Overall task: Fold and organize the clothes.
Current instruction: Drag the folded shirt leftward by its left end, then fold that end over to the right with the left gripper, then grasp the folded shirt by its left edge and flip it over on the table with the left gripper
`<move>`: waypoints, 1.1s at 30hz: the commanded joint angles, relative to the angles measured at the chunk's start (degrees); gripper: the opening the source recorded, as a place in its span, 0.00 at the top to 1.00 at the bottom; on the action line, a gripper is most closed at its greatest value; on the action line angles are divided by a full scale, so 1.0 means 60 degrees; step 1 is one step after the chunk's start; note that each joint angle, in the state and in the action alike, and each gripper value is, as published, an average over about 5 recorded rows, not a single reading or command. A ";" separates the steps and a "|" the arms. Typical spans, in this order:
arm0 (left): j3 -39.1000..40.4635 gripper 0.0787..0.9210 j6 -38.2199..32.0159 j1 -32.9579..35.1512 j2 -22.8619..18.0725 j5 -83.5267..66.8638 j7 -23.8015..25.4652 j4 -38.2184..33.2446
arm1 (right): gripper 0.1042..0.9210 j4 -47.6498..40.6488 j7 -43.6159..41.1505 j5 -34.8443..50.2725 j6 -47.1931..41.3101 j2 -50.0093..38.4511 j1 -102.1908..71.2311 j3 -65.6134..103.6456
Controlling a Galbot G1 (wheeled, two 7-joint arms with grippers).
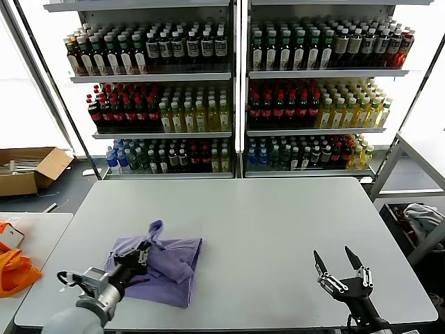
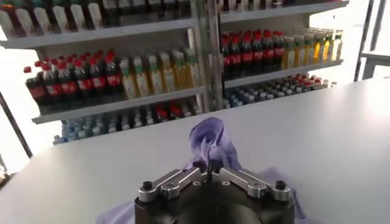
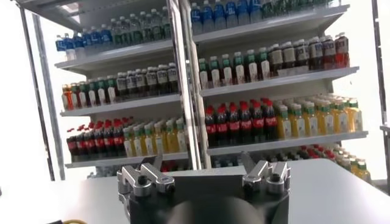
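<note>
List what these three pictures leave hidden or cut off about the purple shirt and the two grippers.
- Lavender T-shirt: head view, bunched, so no print shows.
- Left gripper: left wrist view, shut fingertips buried in cloth.
- Right gripper: right wrist view, open fingers partly hidden behind their bases.
- Table: head view, near edge partly hidden by the arms.

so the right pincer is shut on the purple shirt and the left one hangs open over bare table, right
No, the sides are swapped. The head view shows the left pincer shut on the shirt, pinching a raised fold of it. The right pincer hangs open over bare table, holding nothing.
</note>
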 commanded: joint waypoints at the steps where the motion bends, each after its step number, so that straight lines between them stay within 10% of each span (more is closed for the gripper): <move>1: 0.1951 0.99 0.0598 -0.0636 -0.0350 -0.0257 -0.0452 0.0685 | 0.12 -0.0058 -0.0008 -0.0008 -0.0025 0.0000 0.0051 -0.0023; 12: 0.1896 0.72 0.0774 -0.0651 -0.0712 -0.1549 -0.1676 -0.0048 | 0.12 0.0013 -0.0052 0.0038 -0.0083 0.0087 0.0012 -0.0135; 20: -0.0007 0.45 0.0548 -0.0005 -0.0224 -0.3090 -0.0387 -0.1502 | 0.12 -0.0048 -0.0070 -0.0006 -0.0087 0.0075 0.0069 -0.0253; 27: -0.3194 0.21 0.0593 0.0065 0.0685 -0.2741 0.0573 0.0268 | 0.12 -0.0148 -0.0119 -0.0015 0.0053 0.0020 -0.0075 -0.0239; 33: -0.3374 0.12 0.0493 0.0047 0.0728 -0.2615 0.0668 0.1782 | 0.12 -0.0110 -0.0112 -0.0088 0.0023 0.0069 -0.0010 -0.0319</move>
